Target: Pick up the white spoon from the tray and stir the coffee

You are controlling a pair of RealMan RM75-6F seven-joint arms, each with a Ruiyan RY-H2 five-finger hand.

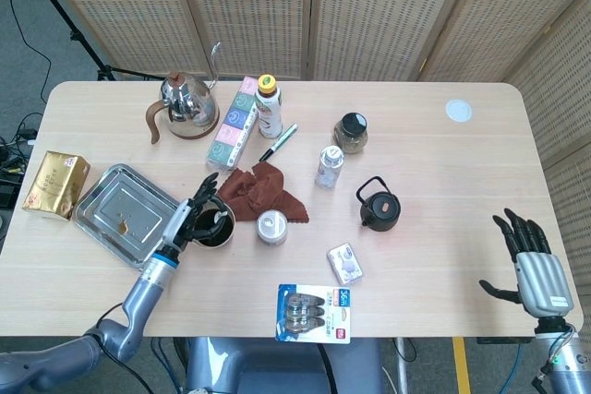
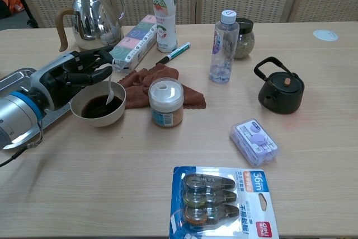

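A white bowl of dark coffee stands left of centre, beside the steel tray. The white spoon stands nearly upright, its tip in the coffee. My left hand reaches over the bowl's left rim from the tray side and pinches the top of the spoon's handle; in the head view the left hand has its other fingers spread above the bowl. My right hand hovers open at the table's near right corner, holding nothing.
The brown cloth and a white-lidded jar sit right beside the bowl. Behind are the steel kettle, tissue box, drink bottle and marker. A water bottle, black teapot and blister pack lie further right.
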